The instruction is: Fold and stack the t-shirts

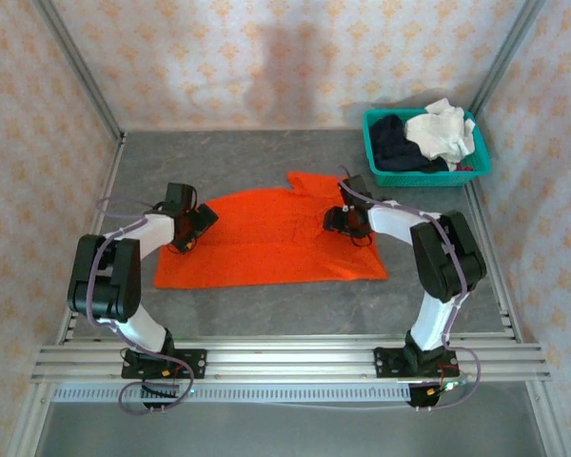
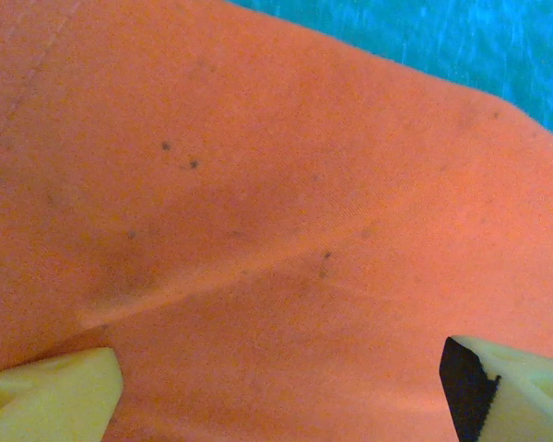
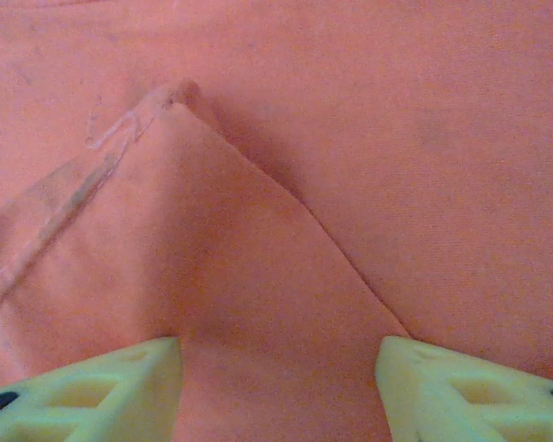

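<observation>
orange t-shirt (image 1: 266, 243) lies flat on the table (image 1: 266, 152) for folding, my left gripper (image 2: 276, 391) hangs released, spread wide just over its left part, my right gripper (image 3: 281, 368) straddles a raised fold to lift it, can't tell if clamped, 2 more, white t-shirt (image 1: 443, 131) and navy t-shirt (image 1: 395, 143), wait in the basket (image 1: 428, 178).

A teal mesh basket (image 1: 426, 176) sits at the grey table's (image 1: 238, 157) far-right corner.
</observation>
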